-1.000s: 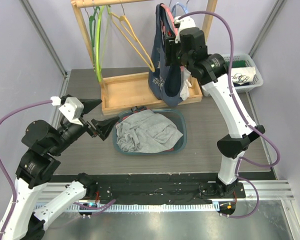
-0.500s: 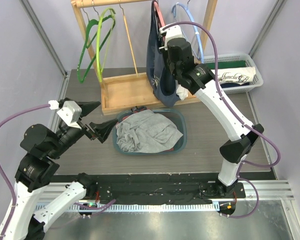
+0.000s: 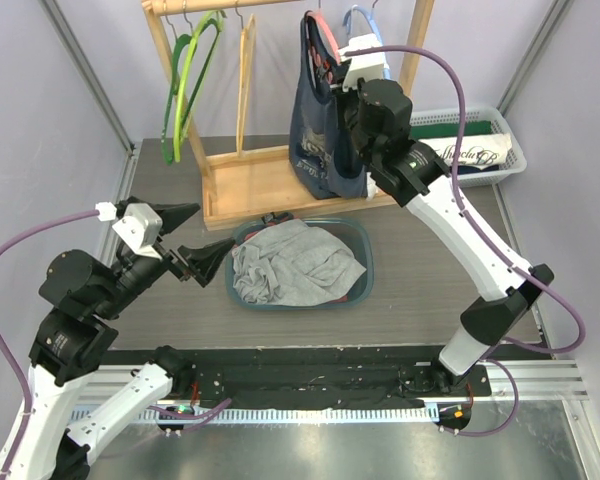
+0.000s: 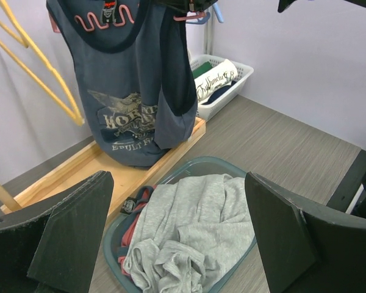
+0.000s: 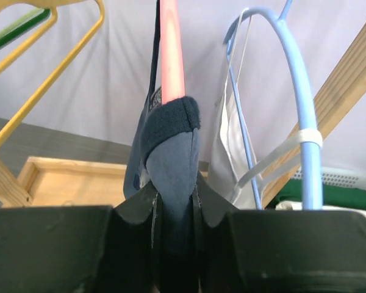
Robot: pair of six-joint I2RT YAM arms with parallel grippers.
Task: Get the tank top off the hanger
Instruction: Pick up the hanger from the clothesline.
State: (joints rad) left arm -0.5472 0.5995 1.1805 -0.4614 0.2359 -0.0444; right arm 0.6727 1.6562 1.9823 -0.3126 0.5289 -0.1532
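Tank top (image 3: 325,140), navy with a pale print on the front, hangs from a pink hanger (image 5: 171,55) on the rail of a wooden rack (image 3: 270,185) at the far side of the worktop (image 3: 430,270). One shoulder strap is looped over the pink hanger's arm. The right hand (image 5: 175,210) reaches up to the top of the garment, and its fingers are pressed together on the strap fabric just under that loop, pinching it. A blue hanger (image 5: 302,110) hangs just beside it on the right, with white cloth draped behind it. Green and yellow hangers (image 3: 185,80) hang further left on the same rail.

The left hand (image 3: 214,224) is high over the worktop, well apart from the rack, its fingers spread wide with nothing between them. In front of it sits a teal basket (image 3: 365,250) holding crumpled grey clothes (image 3: 290,265). A white basket (image 3: 515,150) with folded items stands at the far right.
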